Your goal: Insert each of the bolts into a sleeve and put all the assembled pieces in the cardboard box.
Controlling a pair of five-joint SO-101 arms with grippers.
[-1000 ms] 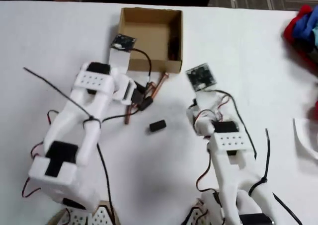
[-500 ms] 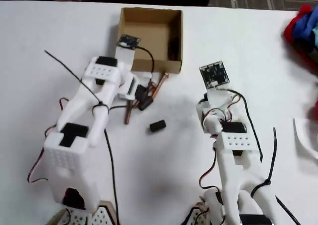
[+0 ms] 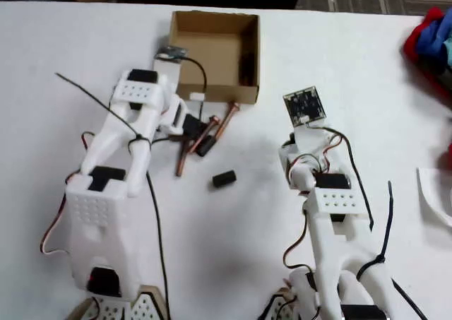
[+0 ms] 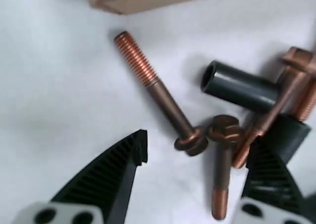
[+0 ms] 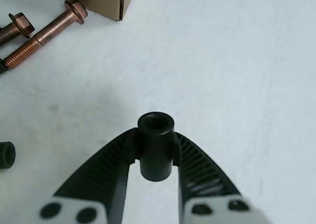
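Farthest from the cardboard box point(image 3: 215, 90), on the near half of the table point(image 3: 233, 256), a broad stretch of white surface lies between the two arms. Closer to the box and off toward its right corner, the right gripper point(image 5: 155, 135) is clamped on an upright sleeve point(image 5: 156, 145), bore facing up, with bare table around it on the side away from the box. To the left of that gripper, a loose sleeve point(image 3: 224, 179) lies alone on its side, apart from everything else. Nearer the box, the left gripper point(image 4: 202, 150) hangs with its jaws spread wide over a cluster of copper bolts point(image 4: 158, 93); two bolt heads sit between the fingertips, almost touching. A lying sleeve point(image 4: 237, 85) rests against the bolts on the box side of the cluster, and one bolt's threaded end points at the box wall, just short of it. The box stands open-topped near the table's far edge, with a dark object point(image 3: 247, 66) against its inner right wall; what it is cannot be told. Well off to the box's right, a red and blue cloth point(image 3: 431, 37) lies at the table's edge.
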